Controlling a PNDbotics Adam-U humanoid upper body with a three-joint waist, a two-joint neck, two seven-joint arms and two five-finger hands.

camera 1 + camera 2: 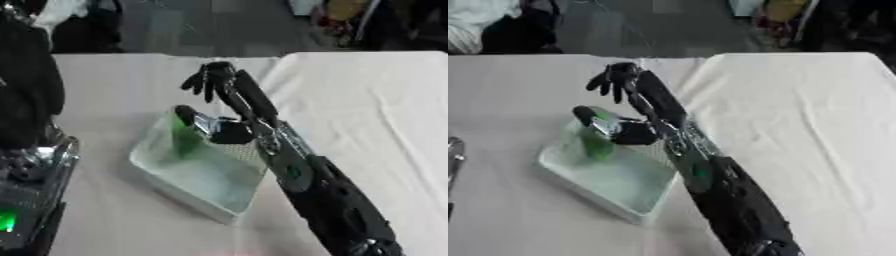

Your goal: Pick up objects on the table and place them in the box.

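The right hand [229, 92] hangs over the clear box [579, 177], its fingers [608, 80] loosely spread and grasping nothing, reaching past the far wall. Below the thumb [188, 116], a green object [597, 145] already sits inside. I see nothing else left to pick.

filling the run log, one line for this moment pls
right hand open over box | green object in box | left hand unclear

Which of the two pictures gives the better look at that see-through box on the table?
The right eye view: the box sits near the middle, all its rim showing except under the right hand. The left eye view shows the same box, crowded by the robot's dark body at the left edge.
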